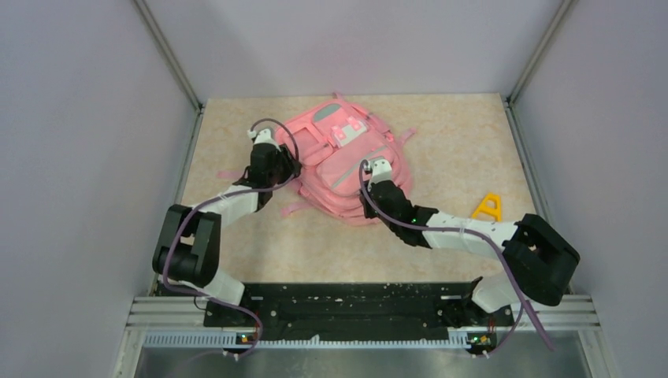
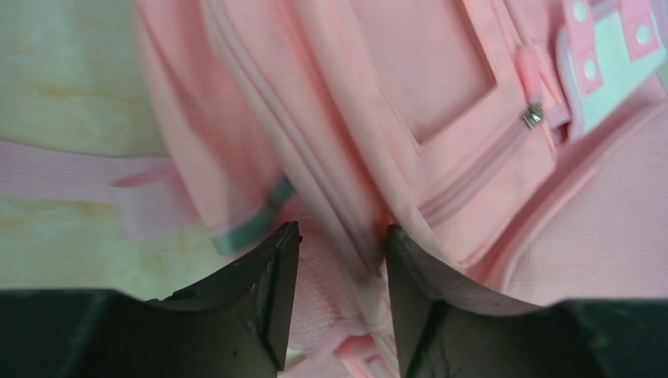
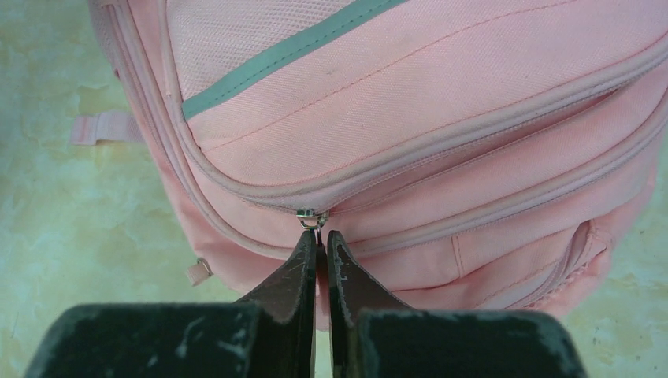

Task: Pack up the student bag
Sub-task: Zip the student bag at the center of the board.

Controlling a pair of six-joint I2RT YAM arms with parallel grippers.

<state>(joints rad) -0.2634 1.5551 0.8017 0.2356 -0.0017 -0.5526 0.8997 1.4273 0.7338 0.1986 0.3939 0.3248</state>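
The large soft pink fabric student bag [image 1: 340,157] is laid front-up on the beige tabletop [image 1: 457,134]. The right gripper [image 3: 321,240] is pinched shut on the small metal zip pull [image 3: 312,218], prob. so the zip can be run open for packing. The left gripper [image 2: 337,236] is held part-spread astride a side fold [image 2: 346,197], likely as anchor; actual grip can't be told.

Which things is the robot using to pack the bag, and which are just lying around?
For the job:
big soft pink fabric backpack
small metal zip pull on it
right gripper, shut on that pull
left gripper, jaws apart around a fold of the bag

Just lying about:
small yellow A-shaped piece, apart from the bag, near the right arm; it may be meant for packing, I cannot tell
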